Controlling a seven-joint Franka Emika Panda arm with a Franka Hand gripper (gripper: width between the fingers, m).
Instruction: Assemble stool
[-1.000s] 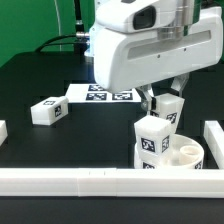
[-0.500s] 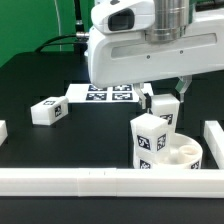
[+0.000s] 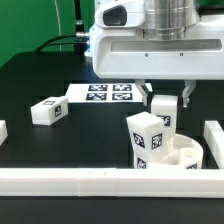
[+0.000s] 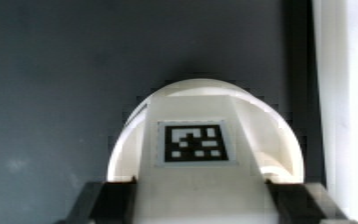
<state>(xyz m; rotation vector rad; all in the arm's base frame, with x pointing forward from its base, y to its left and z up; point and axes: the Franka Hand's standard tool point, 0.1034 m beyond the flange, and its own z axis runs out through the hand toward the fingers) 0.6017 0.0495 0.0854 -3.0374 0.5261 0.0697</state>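
The white arm (image 3: 150,45) fills the upper part of the exterior view, hanging over a black surface (image 3: 60,145) with a green backdrop behind. A long near rail (image 3: 100,181) runs along the front edge, and a shorter right rail (image 3: 213,136) stands at the exterior view's right. The marker board (image 3: 100,94) lies flat farther back, left of the arm's lower end. The round seat (image 3: 190,155) sits on the surface at the right, just behind the near rail. The standing leg (image 3: 147,140) is upright in the seat's left side, tags facing the camera. The loose leg (image 3: 47,111) lies well apart at the left, near the marker board. The end effector (image 3: 166,103) hangs over the seat's far side, its fingers closed tight on the held leg (image 3: 164,110); whether this leg touches the seat cannot be told. In the wrist view the held leg (image 4: 197,110) shows one tag and runs out from between the dark fingers (image 4: 108,205).
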